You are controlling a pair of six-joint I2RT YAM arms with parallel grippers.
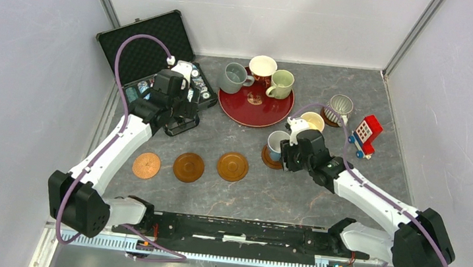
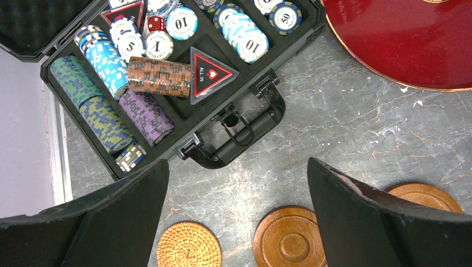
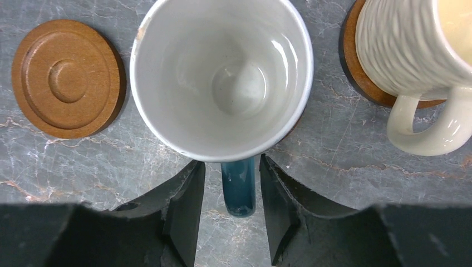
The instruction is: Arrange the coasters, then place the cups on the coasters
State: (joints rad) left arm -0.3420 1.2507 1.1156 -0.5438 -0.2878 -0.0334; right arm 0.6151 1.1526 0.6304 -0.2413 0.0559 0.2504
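An open black hard-shell case point(image 1: 147, 46) sits at the far left of the grey marble-patterned tabletop point(image 1: 281, 191). Its foam compartments hold rows of blue, green, purple and brown poker chips point(image 2: 108, 64) and a triangular black-and-red "ALL IN" marker point(image 2: 209, 75). Just right of the case lies a large glossy red round tray point(image 1: 249, 112), and well to the right stands a small red toy vehicle with white windows on a blue wheeled base point(image 1: 366, 135).

In the open chip case point(image 2: 181, 117), a black-and-red triangular plaque point(image 2: 213, 75) reads "ALL IN". Chips point(image 2: 182, 21) lying flat at the case's far side show 10, 1, 5 and 50.
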